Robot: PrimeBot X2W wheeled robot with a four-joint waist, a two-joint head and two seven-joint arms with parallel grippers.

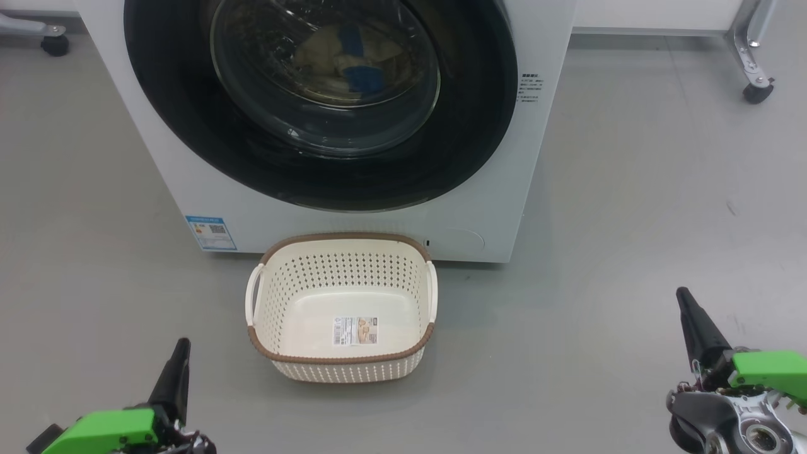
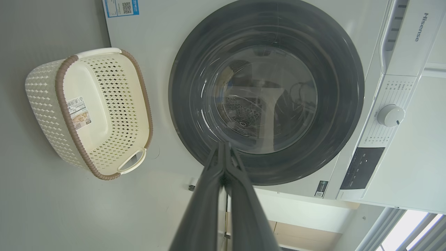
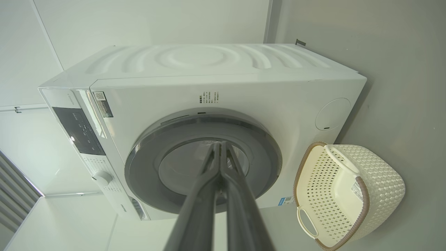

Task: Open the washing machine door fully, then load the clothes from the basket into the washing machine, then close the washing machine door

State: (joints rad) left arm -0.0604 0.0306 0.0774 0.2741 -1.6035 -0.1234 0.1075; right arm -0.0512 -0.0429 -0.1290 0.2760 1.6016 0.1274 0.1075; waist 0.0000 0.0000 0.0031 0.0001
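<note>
The white washing machine stands ahead with its black-rimmed washing machine door shut flat against the front. Through the glass the clothes show as pale yellow fabric with blue patches inside the drum. The cream basket sits on the floor just before the machine, holding nothing but its label. My left gripper is shut at the lower left, my right gripper shut at the lower right, both well back from basket and door. Both wrist views show the closed door and the basket.
Grey floor surrounds the machine on both sides. A caster of a frame stands at the far left and a metal leg with a caster at the far right. The control panel and dial sit on the machine's top front.
</note>
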